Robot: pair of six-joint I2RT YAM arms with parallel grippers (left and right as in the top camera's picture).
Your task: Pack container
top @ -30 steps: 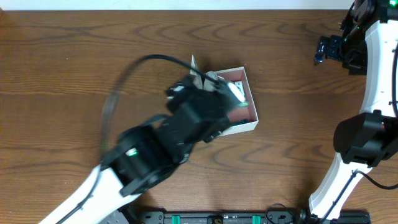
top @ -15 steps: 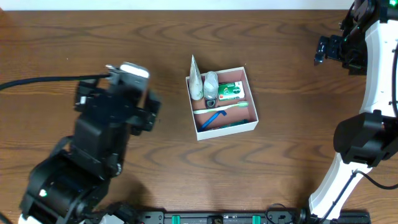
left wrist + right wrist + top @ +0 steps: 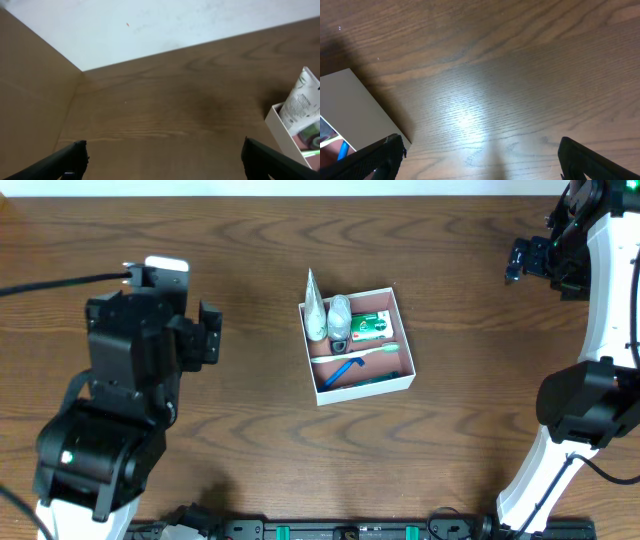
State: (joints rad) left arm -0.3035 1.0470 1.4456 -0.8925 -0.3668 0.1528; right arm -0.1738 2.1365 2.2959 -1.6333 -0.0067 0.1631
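Note:
The container (image 3: 366, 389), a shallow white-walled box with a reddish floor, sits mid-table. It holds a white tube (image 3: 316, 311), a small bottle (image 3: 340, 315), a green-and-white carton (image 3: 372, 327), a toothbrush (image 3: 356, 352) and a blue razor (image 3: 344, 373). My left gripper (image 3: 208, 335) is open and empty, well left of the container. The left wrist view shows its fingers (image 3: 165, 160) wide apart over bare wood, with the container's corner (image 3: 278, 119) and the tube (image 3: 301, 98) at the right edge. My right gripper (image 3: 520, 260) is open and empty at the far right; its fingers (image 3: 480, 155) are spread above the table, with the container's wall (image 3: 355, 107) to the left.
The wood table (image 3: 480, 380) surrounds the container. The right arm's base and links (image 3: 585, 400) stand along the right edge. A pale wall (image 3: 150, 25) lies beyond the table's far edge in the left wrist view.
My left arm has pulled back from over the container to the left side of the table, uncovering the container's contents. The right arm has not moved.

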